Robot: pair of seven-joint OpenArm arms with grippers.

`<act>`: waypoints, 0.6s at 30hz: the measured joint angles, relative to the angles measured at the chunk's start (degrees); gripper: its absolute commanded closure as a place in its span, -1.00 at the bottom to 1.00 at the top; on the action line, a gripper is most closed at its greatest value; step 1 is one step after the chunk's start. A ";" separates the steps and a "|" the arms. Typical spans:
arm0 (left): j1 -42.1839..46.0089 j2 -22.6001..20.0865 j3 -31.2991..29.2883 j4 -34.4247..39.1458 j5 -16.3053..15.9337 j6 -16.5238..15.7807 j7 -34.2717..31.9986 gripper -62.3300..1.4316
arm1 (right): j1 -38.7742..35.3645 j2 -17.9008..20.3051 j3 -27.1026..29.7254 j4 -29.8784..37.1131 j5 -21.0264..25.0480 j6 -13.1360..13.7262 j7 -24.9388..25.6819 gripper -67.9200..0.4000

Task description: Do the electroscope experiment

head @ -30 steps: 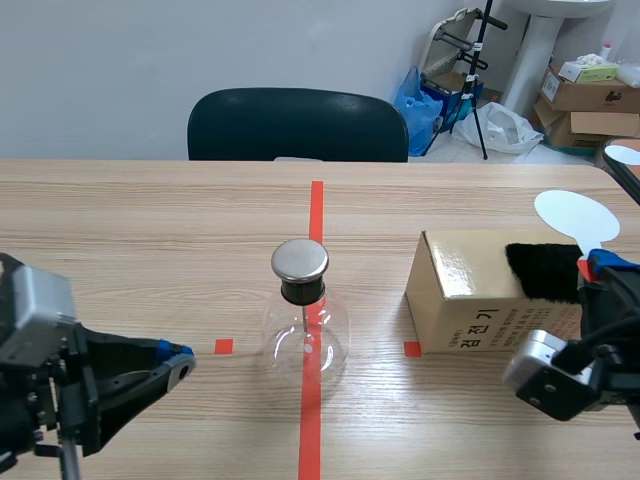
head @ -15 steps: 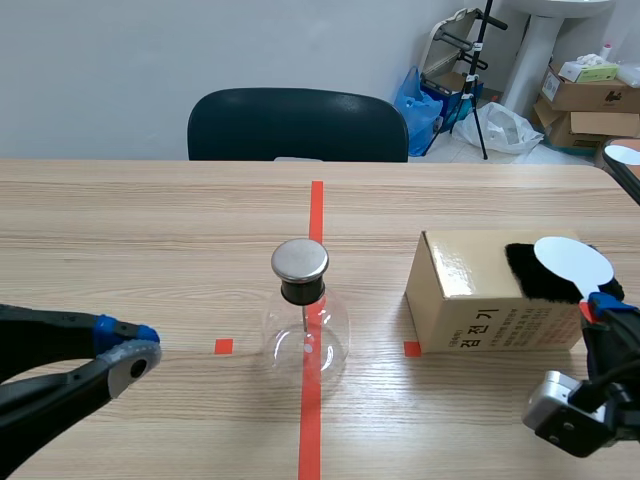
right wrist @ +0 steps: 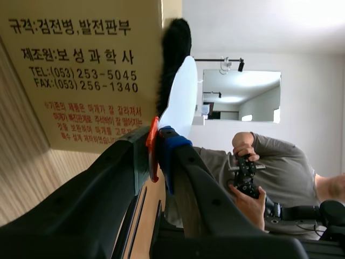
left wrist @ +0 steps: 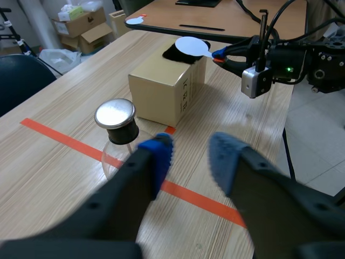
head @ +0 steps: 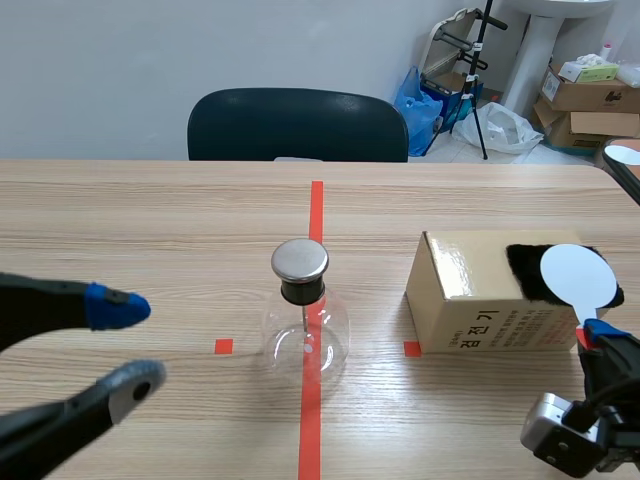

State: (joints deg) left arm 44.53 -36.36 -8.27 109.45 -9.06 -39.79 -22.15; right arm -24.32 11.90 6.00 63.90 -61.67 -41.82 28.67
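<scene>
The right pincer (right wrist: pixel 156 147) is clamped on the orange-red handle (right wrist: pixel 152 141) of a white disc (right wrist: pixel 180 97), whose face lies against or just over the black fur pad (head: pixel 525 268) on top of the cardboard box (head: pixel 460 300); whether disc and fur actually touch cannot be told. The step in hand looks like charging the disc by rubbing, so the flat face, not the edge, should press onto the fur and be drawn across in firm strokes, gripped by the handle only, since a touch on the face could bleed the charge; the box looks light and may slide, so the strokes should bear down rather than push sideways. The left pincer (head: pixel 130 345) has its 2 fingers partly open, holding nothing, high over the surface (head: pixel 150 220) beside the electroscope flask (head: pixel 305 335), which stands upright near the box but clear of it; its metal cap (head: pixel 300 259) is where the charged disc should go next, carried over without brushing anything.
</scene>
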 measured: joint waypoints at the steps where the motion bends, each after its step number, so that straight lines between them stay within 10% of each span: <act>1: -0.13 0.00 0.00 -0.04 -0.04 0.00 -0.04 -0.86 | -0.02 0.00 0.00 0.00 -0.15 -0.04 0.20 0.96; 5: -0.44 0.00 0.00 -0.13 -1.60 0.00 -0.07 -1.00 | 0.00 0.02 0.24 0.00 -2.10 -0.22 6.16 0.96; 10: -0.44 0.00 0.00 -0.13 -1.68 0.00 -0.17 -1.00 | -0.02 0.02 -0.72 0.00 -2.80 -0.39 -9.33 0.96; 15: -0.44 0.00 0.00 -0.13 -1.68 0.00 -0.02 -1.00 | 0.00 0.81 -0.42 0.00 -4.35 -0.42 2.49 0.96; 18: -0.44 0.00 0.00 -0.13 -1.68 0.00 -0.02 -1.00 | 0.00 -0.39 -1.09 0.02 -3.04 -0.59 -6.86 0.96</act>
State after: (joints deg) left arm 44.10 -36.36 -8.27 109.32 -10.74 -39.79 -22.17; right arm -24.32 11.51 4.91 63.92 -64.71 -42.41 21.80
